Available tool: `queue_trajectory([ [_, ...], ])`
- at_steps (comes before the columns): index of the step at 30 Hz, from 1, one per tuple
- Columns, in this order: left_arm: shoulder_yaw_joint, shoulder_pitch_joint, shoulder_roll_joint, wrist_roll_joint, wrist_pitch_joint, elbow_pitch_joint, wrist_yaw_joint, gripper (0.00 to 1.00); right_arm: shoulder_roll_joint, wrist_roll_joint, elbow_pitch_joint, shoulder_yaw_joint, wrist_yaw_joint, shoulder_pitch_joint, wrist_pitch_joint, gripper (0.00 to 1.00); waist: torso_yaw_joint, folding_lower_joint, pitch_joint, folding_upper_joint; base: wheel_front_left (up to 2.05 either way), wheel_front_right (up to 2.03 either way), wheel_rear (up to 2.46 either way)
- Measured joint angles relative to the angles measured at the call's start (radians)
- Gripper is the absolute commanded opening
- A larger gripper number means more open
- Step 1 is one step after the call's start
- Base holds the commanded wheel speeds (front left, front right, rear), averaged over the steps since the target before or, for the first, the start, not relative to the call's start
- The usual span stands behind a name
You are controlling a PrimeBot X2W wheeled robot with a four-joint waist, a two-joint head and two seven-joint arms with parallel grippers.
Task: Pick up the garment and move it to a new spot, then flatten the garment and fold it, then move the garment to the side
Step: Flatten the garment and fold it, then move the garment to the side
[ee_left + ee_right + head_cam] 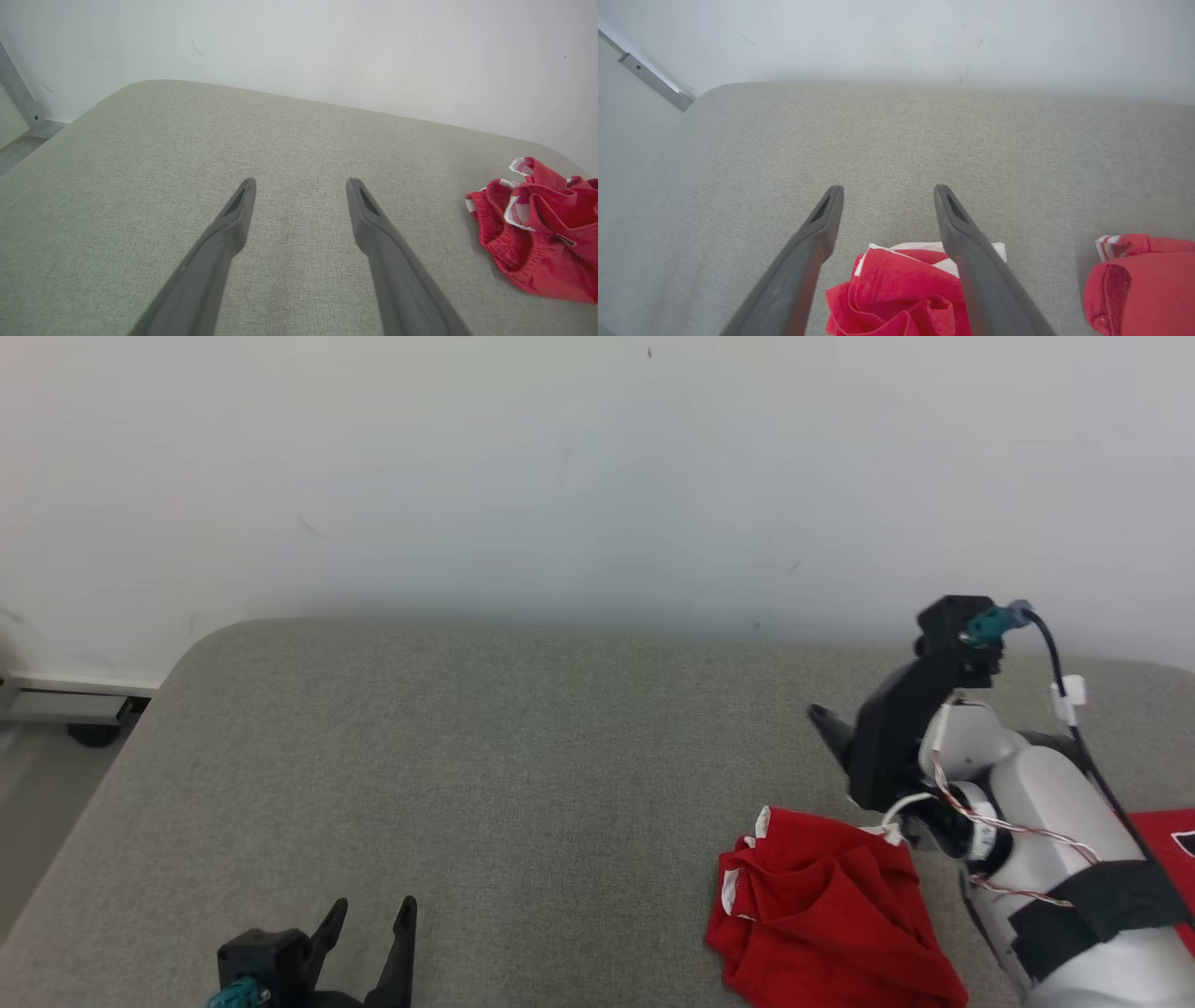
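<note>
My left gripper [373,907], at 7 o'clock in the head view, is matte black with a teal plug [231,995]. Its 2 long fingers [224,233] taper, each slotted near the tip. At 4 o'clock my right forearm [1055,803] is glossy white, with a black strap [1092,901], a red-and-white twisted wire [990,821] and a black cable [1060,663].

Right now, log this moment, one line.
left hand: open | right hand: open above crumpled red white-trimmed garment | garment: on grey fabric surface

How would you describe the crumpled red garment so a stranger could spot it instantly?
Find the grey cushioned surface against the white wall. Near its front right, left of the robot's pale right arm, lies a bunched red garment with white trim. The other red cloth sits right of that arm, mostly hidden; this one lies exposed.
</note>
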Motion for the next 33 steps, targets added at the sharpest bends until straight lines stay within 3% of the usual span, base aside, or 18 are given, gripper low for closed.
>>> queue_trajectory([
  [4, 0.002, 0.005, 0.0, 0.0, -0.003, -0.006, 0.005, 1.0, -0.087, -0.022, -0.017, -0.023, 0.0, 0.067, -0.006, 1.0, -0.018, 0.0, -0.01, 0.0, 0.0, 0.0, 0.0],
  [11, -0.003, 0.021, 0.005, 0.001, -0.003, -0.024, 0.004, 1.0, -0.158, -0.038, 0.001, -0.033, 0.007, 0.185, 0.023, 1.0, -0.042, 0.0, -0.012, 0.0, 0.0, 0.0, 0.0],
  [18, -0.017, 0.018, 0.008, 0.009, 0.002, -0.042, 0.004, 1.0, -0.156, 0.011, 0.051, -0.067, 0.009, 0.265, 0.046, 1.0, -0.033, 0.0, 0.012, 0.0001, 0.0, 0.0, 0.0],
  [33, -0.025, -0.004, 0.031, 0.029, 0.028, -0.074, -0.006, 1.0, -0.142, 0.033, 0.098, -0.109, 0.005, 0.246, 0.057, 1.0, 0.026, 0.0, 0.101, 0.0001, 0.0, 0.0, 0.0],
])
